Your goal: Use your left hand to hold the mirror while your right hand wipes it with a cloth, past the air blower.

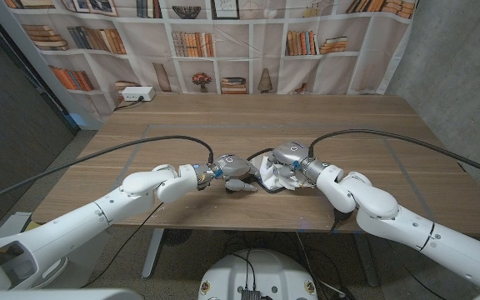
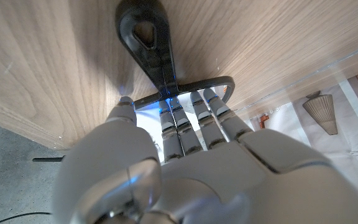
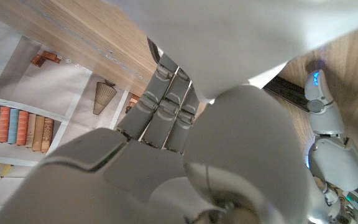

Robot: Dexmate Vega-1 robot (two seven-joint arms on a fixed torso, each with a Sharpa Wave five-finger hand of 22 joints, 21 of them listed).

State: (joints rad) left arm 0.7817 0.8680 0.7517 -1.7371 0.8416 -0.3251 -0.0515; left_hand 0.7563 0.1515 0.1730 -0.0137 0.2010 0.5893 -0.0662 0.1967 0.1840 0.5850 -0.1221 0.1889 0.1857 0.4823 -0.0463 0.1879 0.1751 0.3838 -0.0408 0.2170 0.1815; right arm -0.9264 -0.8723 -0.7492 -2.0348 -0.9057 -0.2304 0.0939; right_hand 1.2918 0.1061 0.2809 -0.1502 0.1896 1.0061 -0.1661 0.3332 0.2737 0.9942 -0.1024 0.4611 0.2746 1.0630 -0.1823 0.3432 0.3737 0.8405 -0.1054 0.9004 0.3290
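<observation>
Left hand [image 2: 185, 155] – fingers over the dark-framed hand mirror [image 2: 157, 56], gripping its frame | right hand [image 1: 288, 163] – clutches white crumpled cloth [image 1: 272, 177] on top of mirror on wooden table [image 1: 373, 133] | no readable writing

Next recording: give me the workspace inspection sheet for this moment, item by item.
Surface: wooden table, bare wood grain around the work area.
Job's things: mirror, dark frame and handle, lying on the table; white cloth on top of it. Air blower: nothing seen.
Clutter: nothing seen.
Hands: left hand has fingers on the mirror's frame; right hand holds the cloth.
Cables: black cables run over the table to both wrists.
Surroundings: bookshelf-print backdrop; white power strip at the far edge.
</observation>
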